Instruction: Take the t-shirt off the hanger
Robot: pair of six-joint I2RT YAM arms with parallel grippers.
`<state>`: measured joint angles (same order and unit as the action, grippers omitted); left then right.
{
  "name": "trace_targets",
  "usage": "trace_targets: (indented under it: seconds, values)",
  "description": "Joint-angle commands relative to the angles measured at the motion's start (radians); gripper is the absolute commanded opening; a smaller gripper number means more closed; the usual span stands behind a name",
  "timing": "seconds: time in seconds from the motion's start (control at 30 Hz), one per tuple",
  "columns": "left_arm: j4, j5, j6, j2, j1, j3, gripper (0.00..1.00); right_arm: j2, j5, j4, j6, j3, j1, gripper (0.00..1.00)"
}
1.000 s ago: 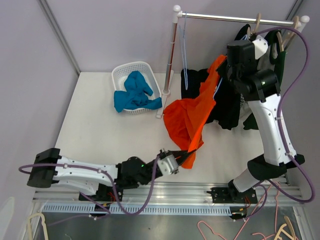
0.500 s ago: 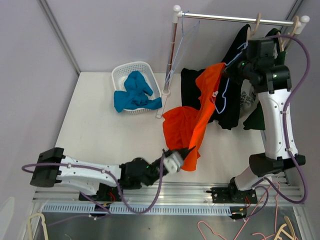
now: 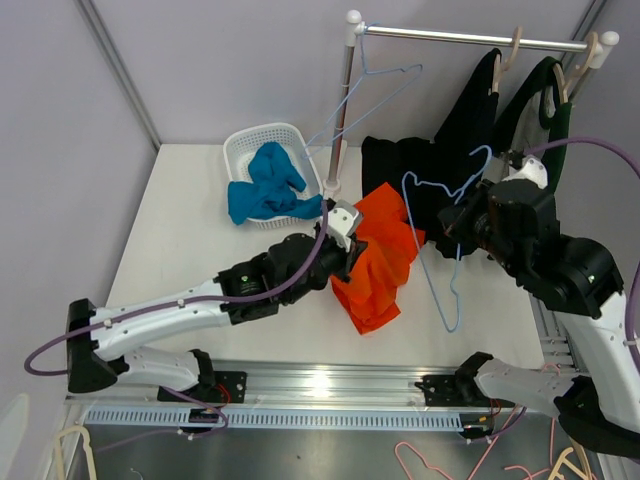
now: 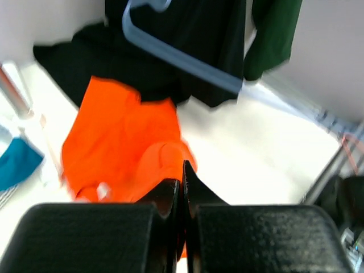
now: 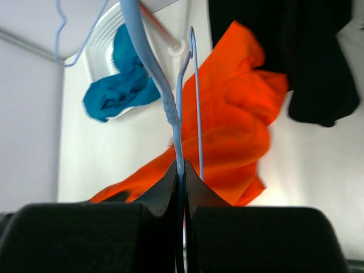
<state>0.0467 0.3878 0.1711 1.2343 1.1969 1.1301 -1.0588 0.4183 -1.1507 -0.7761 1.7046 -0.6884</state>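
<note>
One orange fabric t-shirt [image 3: 375, 262] lies at centre frame. One pale blue wire hanger [image 3: 392, 71] at upper centre and a second pale blue wire hanger [image 3: 424, 255] at centre right make two. One white plastic lattice basket [image 3: 243, 150] at upper left holds one teal cloth garment [image 3: 268, 185]. One dark green garment [image 3: 535, 100] hangs at upper right.

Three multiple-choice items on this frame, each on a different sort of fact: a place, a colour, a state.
1. Where does the teal cloth lie?
A. in the white basket
B. over the rail
C. at the table's near edge

2. What colour is the t-shirt pinched by the left gripper?
A. green
B. orange
C. white

3. The light-blue hanger in the right gripper is:
A. inside the t-shirt
B. hooked on the rail
C. bare, with no garment on it

Key: A, the cloth fills the basket. B, orange cloth sits at the shut fingertips. C, only wire shows, and the t-shirt lies on the table.
</note>
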Motion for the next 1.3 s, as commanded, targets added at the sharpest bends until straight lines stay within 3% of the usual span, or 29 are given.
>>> trace_targets:
  seconds: [0.0, 0.13, 0.27, 0.37, 0.5, 0.63, 0.8, 1.03, 1.13, 1.27]
  values:
    - [0.189, -0.015, 0.045, -0.122, -0.017, 0.097, 0.0, 0.005, 0.157, 0.074, 0.081, -0.059, -0.007, 0.0]
    - [0.291, -0.041, -0.027, -0.167, -0.089, 0.327, 0.0, 0.011, 0.227, 0.163, 0.15, -0.1, -0.005, 0.0]
    - [0.369, -0.078, -0.174, -0.108, -0.12, 0.615, 0.01, -0.003, 0.24, 0.3, 0.228, -0.131, 0.001, 0.0]
    - [0.338, -0.107, -0.321, -0.049, -0.132, 0.848, 0.01, -0.027, 0.243, 0.384, 0.282, -0.137, 0.018, 0.0]
    - [0.257, -0.177, -0.447, 0.046, -0.212, 1.017, 0.01, -0.078, 0.185, 0.417, 0.296, -0.089, 0.069, 0.0]
    - [0.141, -0.289, -0.507, 0.106, -0.283, 1.07, 0.01, -0.122, 0.148, 0.454, 0.333, -0.042, 0.096, 0.0]
    - [0.064, -0.418, -0.513, 0.062, -0.292, 1.062, 0.01, -0.135, 0.14, 0.569, 0.411, -0.04, 0.115, 0.0]
    - [0.038, -0.403, -0.581, 0.077, -0.31, 1.093, 0.01, -0.182, 0.076, 0.566, 0.422, 0.009, 0.165, 0.0]
    - [0.009, -0.392, -0.553, 0.085, -0.377, 1.083, 0.01, -0.204, 0.05, 0.588, 0.431, 0.012, 0.187, 0.0]
    - [-0.005, -0.493, -0.377, 0.117, -0.639, 1.077, 0.0, -0.254, -0.025, 0.643, 0.481, 0.035, 0.228, 0.0]
